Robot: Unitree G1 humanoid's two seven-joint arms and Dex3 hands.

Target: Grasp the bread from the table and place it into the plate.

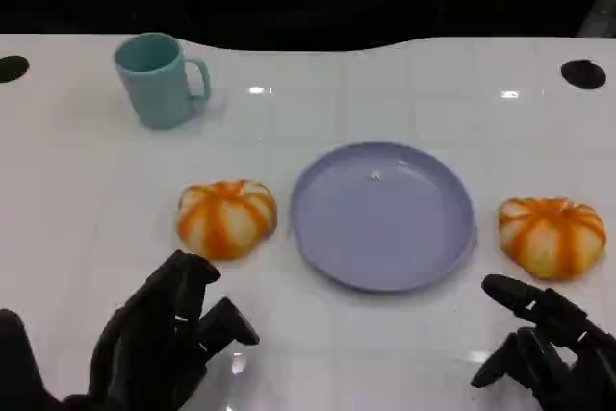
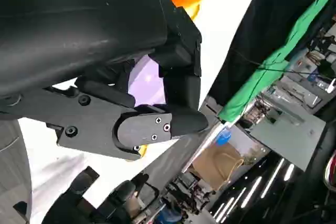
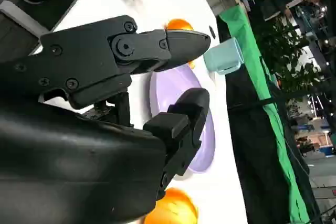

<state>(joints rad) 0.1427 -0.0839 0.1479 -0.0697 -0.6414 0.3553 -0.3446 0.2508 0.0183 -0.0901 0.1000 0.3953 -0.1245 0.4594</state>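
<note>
Two orange-and-white striped bread rolls lie on the white table. One roll sits just left of the lilac plate, the other roll just right of it. The plate holds nothing. My left hand hovers near the front edge, just below the left roll, fingers apart and holding nothing. My right hand is at the lower right, just below the right roll, fingers spread and empty. In the right wrist view the fingers reach over the plate, with a roll beside it.
A teal mug stands at the back left. Two black round holes mark the table's far corners. The table's far edge meets a dark backdrop.
</note>
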